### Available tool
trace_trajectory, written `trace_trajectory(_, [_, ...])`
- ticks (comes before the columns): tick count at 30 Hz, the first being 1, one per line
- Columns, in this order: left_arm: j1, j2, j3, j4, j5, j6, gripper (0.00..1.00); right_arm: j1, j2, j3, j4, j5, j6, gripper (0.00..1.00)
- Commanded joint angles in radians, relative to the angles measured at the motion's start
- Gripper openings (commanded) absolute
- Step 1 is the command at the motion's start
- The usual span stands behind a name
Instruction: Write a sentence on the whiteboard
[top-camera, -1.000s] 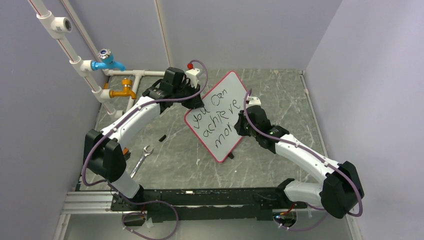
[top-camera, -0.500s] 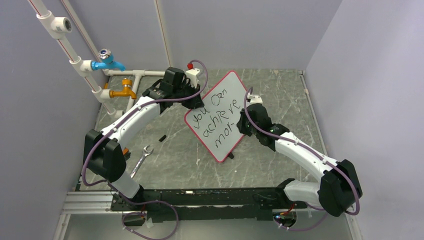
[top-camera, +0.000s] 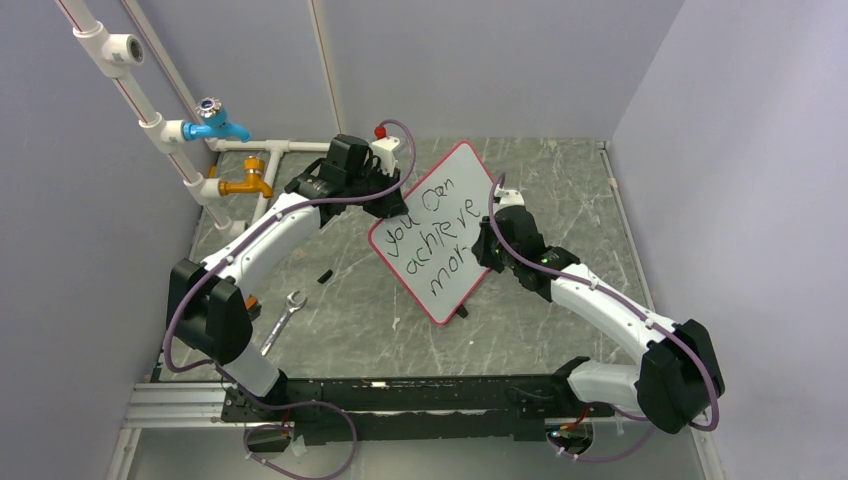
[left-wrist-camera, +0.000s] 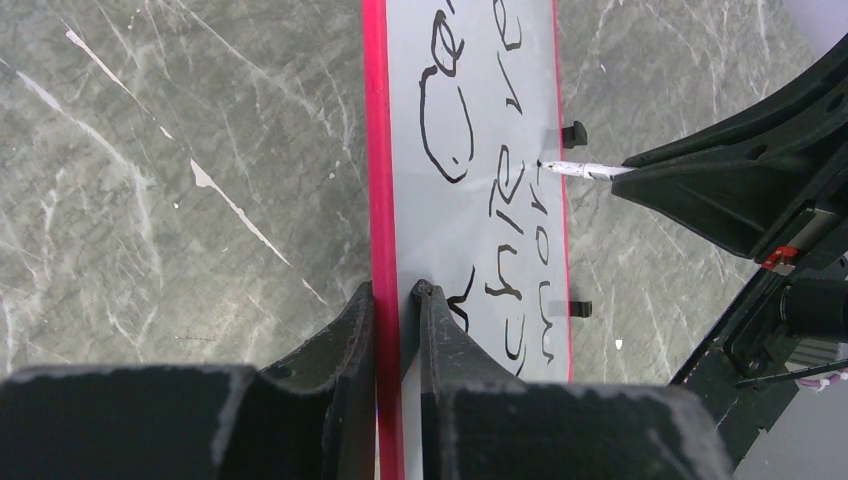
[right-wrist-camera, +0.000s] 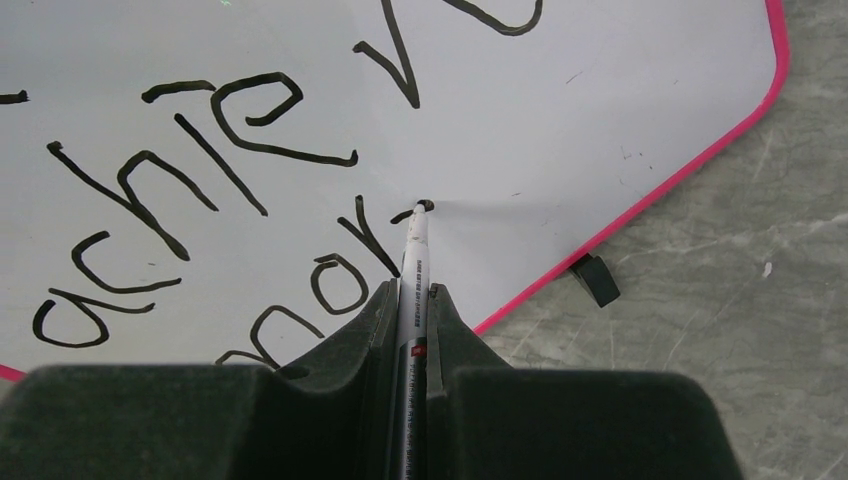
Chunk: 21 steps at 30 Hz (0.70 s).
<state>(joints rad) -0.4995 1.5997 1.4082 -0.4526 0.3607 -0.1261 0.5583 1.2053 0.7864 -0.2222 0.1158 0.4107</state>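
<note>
Pinching the whiteboard (top-camera: 452, 178) by the pink rim of its left edge, the left gripper (left-wrist-camera: 395, 296) is clenching one finger on the written face and one on the back. The board is sitting near the middle of the table (top-camera: 350, 300), between the two arms, turned cornerwise in the top view, with a black foot (top-camera: 462, 312) showing by its near corner. The right gripper (right-wrist-camera: 413, 292) is clamping a thin white pen (right-wrist-camera: 415, 240) between its fingers, the barrel running straight out ahead. The pen's tip is touching the white face just after the "r" of "mor", at a short black stroke. Above that line, "you can" and "achieve" are showing in black. A wrench (top-camera: 283, 320) is lying on the table near the left arm's base, well apart from the board. A blue tap (top-camera: 215, 125) and a yellow tap (top-camera: 245, 185) are sticking out from the pipes (top-camera: 150, 120) at the far left.
</note>
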Motion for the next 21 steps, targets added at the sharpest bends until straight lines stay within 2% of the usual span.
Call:
trace_trajectory(1, [-0.01, -0.014, 0.028, 0.003, -0.042, 0.069, 0.0, 0.006, -0.004, 0.037, 0.072, -0.093, 0.006, 0.0])
trace_trajectory(21, [-0.011, -0.016, 0.03, 0.002, -0.045, 0.071, 0.0, 0.007, -0.039, -0.029, 0.078, -0.146, 0.029, 0.0])
